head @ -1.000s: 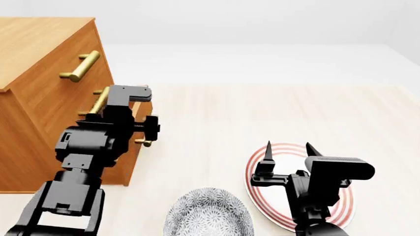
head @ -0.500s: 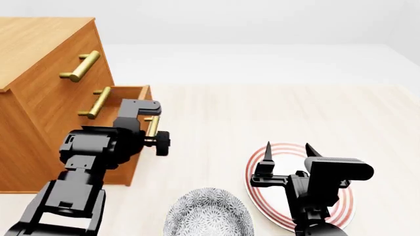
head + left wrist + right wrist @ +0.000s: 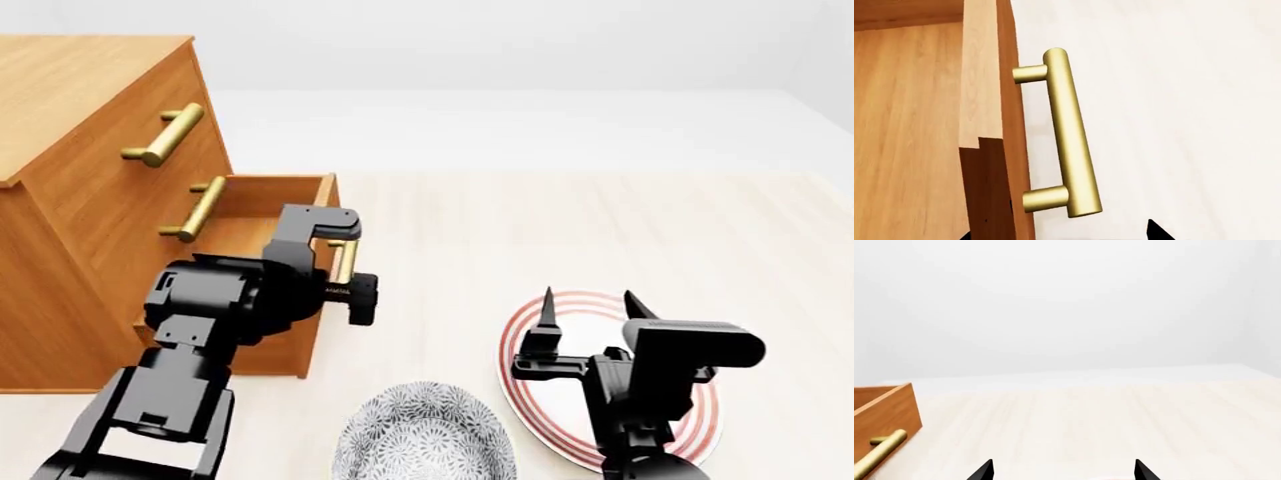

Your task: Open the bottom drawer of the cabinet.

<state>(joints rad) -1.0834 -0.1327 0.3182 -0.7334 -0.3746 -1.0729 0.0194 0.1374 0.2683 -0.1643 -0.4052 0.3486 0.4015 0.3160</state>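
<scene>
The orange-brown cabinet [image 3: 80,110] stands at the left. Its bottom drawer [image 3: 260,215] is pulled partly out, below two closed drawers. The drawer's brass bar handle [image 3: 1069,140] also shows in the head view [image 3: 342,262]. My left gripper [image 3: 1061,235] is open at the drawer front [image 3: 1011,150]; one fingertip [image 3: 1155,231] is on the handle side, the other dark tip on the far side of the front panel. In the head view the left gripper [image 3: 344,280] hides most of the handle. My right gripper [image 3: 585,305] is open and empty, away from the cabinet, and also shows in the right wrist view [image 3: 1062,471].
A red-ringed white plate [image 3: 701,425] lies under the right gripper. A grey patterned bowl [image 3: 424,440] sits near the front edge. Pale wooden floor [image 3: 534,230] stretches to the right of the cabinet.
The bottom drawer has slid further out of the cabinet, and my left gripper has moved with its front, away from the cabinet. The right arm has barely moved.
</scene>
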